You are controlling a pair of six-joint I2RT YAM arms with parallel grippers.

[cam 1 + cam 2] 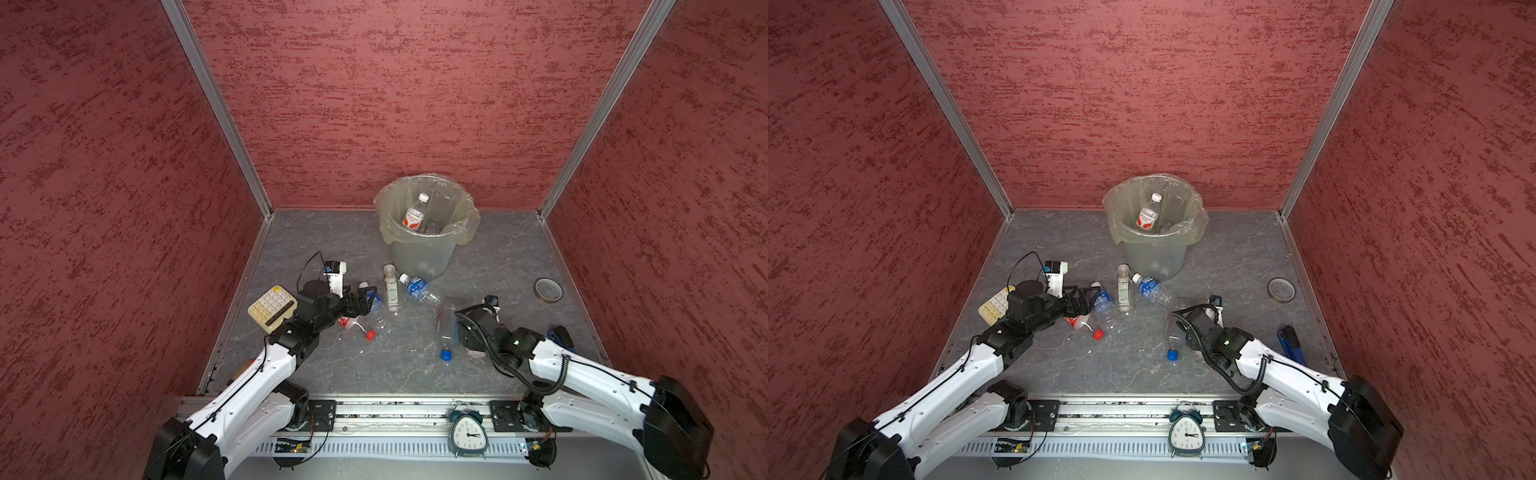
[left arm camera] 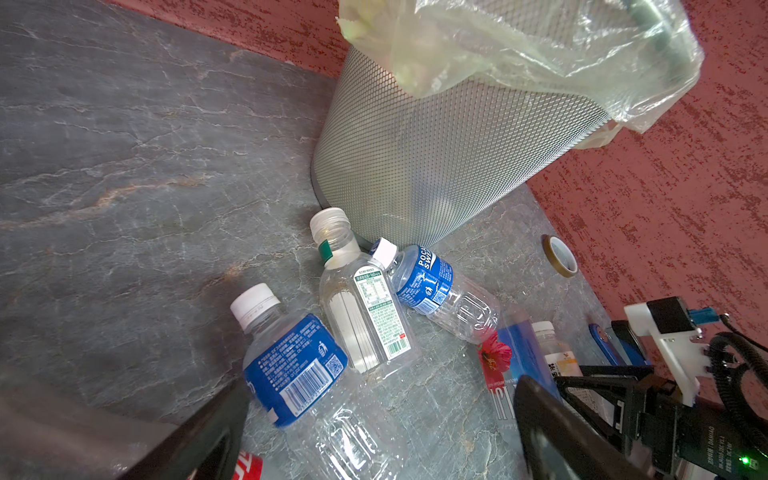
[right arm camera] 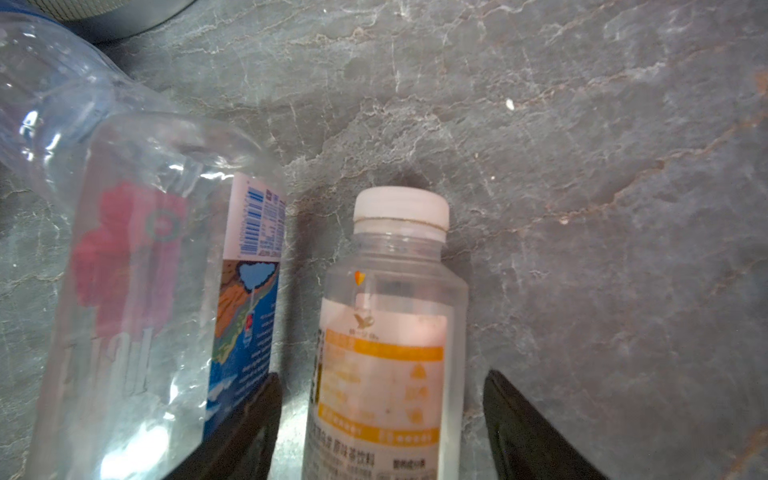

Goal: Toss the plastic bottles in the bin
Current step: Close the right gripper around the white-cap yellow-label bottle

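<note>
Bottle (image 3: pixel 386 332), base out of frame

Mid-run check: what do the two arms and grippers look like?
White shells and black joints on left arm and right arm. Thin black cable along the left; ribbed black hose on the right, whose wrist shows a green light. Black tapered fingers on left gripper and right gripper.
</note>
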